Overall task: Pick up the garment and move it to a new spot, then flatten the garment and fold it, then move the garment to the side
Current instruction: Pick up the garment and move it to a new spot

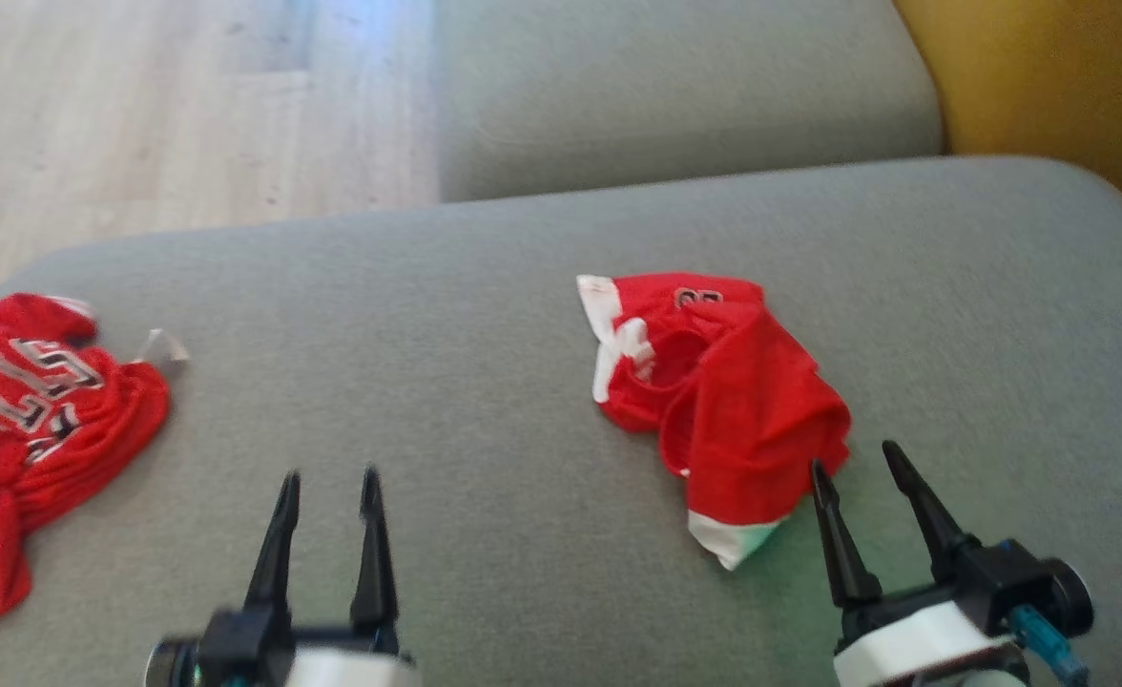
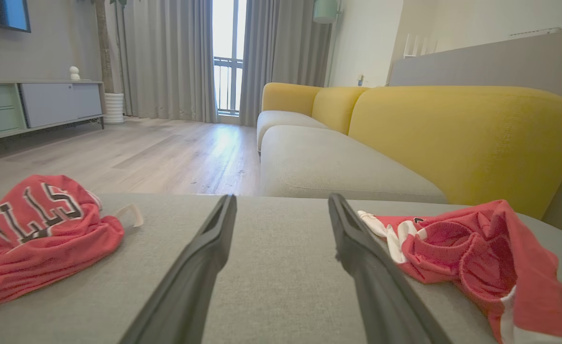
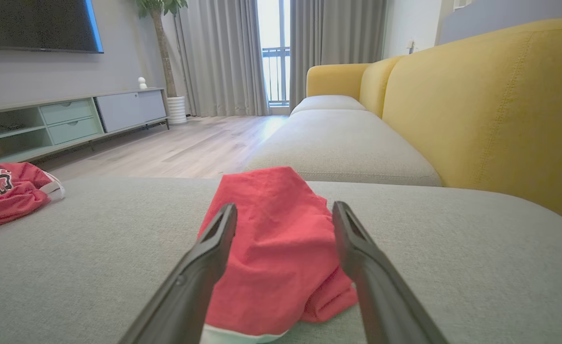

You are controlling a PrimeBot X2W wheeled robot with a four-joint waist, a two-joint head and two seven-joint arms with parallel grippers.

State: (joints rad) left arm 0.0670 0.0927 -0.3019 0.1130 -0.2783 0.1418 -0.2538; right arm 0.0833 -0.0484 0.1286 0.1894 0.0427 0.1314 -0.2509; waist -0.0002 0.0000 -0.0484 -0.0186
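Note:
A crumpled red garment with white trim [image 1: 742, 420] lies on the grey sofa seat [image 1: 485, 363], right of centre. It is also in the left wrist view [image 2: 481, 243] and the right wrist view [image 3: 271, 229]. My right gripper [image 1: 854, 455] is open at its near right edge, and in its own view the gripper [image 3: 285, 205] has its fingers either side of the red cloth, holding nothing. My left gripper [image 1: 330, 472] is open over bare cushion, empty [image 2: 282, 197]. A second red garment with lettering [image 1: 36, 420] sits bunched at the seat's far left [image 2: 37, 229] [image 3: 4, 191].
Another grey seat cushion [image 1: 675, 95] lies beyond, with the yellow sofa back [image 1: 1048, 76] on the right. Wooden floor [image 1: 170, 114] runs past the seat's left and far edges. A TV cabinet [image 3: 70, 119] stands across the room.

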